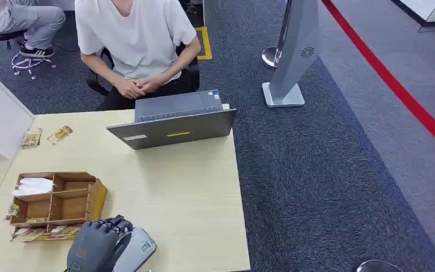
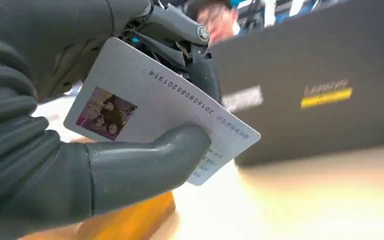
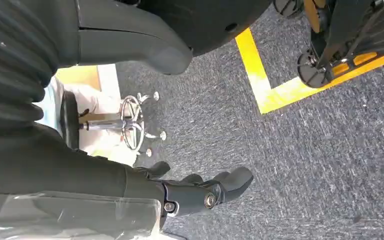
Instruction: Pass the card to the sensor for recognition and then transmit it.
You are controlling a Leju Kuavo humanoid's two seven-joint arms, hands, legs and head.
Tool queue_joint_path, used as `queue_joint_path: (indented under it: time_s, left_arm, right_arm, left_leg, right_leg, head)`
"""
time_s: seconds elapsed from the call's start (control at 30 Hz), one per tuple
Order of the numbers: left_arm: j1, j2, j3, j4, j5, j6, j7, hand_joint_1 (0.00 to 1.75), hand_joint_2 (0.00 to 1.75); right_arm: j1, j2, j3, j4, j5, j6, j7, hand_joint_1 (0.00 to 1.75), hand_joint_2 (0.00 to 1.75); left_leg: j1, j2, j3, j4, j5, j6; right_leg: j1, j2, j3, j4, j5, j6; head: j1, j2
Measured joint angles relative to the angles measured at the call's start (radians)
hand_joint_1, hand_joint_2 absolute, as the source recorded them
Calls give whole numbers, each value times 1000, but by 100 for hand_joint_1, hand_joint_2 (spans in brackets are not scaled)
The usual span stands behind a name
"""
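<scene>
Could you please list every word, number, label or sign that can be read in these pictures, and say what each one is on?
"2016080885201314": printed along the card held in the left hand.
Small print near the card's lower corner: too blurred to read.
Brand word above the yellow strip on the laptop lid: too blurred to read for certain.
White sticker on the laptop lid: unreadable.
Packets on the table: print too small.

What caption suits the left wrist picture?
The left hand grips a white card before a grey laptop.
</scene>
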Motion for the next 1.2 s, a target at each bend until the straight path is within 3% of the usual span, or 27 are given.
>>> queue_joint_path:
  time_s: [0.3, 0.73, 0.97, 1.2]
  left_arm:
    - [7, 53, -69, 32, 49, 10, 50, 175, 175]
    - [6, 64, -88, 46, 55, 9, 54, 175, 175]
    - [2, 75, -90, 91, 107, -31, 100, 175, 175]
    - [-24, 104, -108, 140, 171, -89, 105, 175, 175]
  right_arm:
    - [0, 0, 0, 0, 1, -2, 6, 0, 175]
    - [0, 0, 0, 0, 1, -3, 6, 0, 175]
    - [0, 0, -1, 0, 1, -4, 14, 0, 175]
    - [-1, 0, 0, 0, 1, -5, 15, 0, 175]
  left_leg:
    - [0, -1, 0, 0, 0, 0]
    - [0, -1, 0, 0, 0, 0]
    - [0, -1, 0, 0, 0, 0]
    - [0, -1, 0, 0, 0, 0]
  right_leg:
    - [0, -1, 0, 0, 0, 0]
    - [0, -1, 0, 0, 0, 0]
    - [0, -1, 0, 0, 0, 0]
    - [0, -1, 1, 0, 0, 0]
  head:
    - [0, 0]
    - [0, 0]
    - [0, 0]
    - [0, 0]
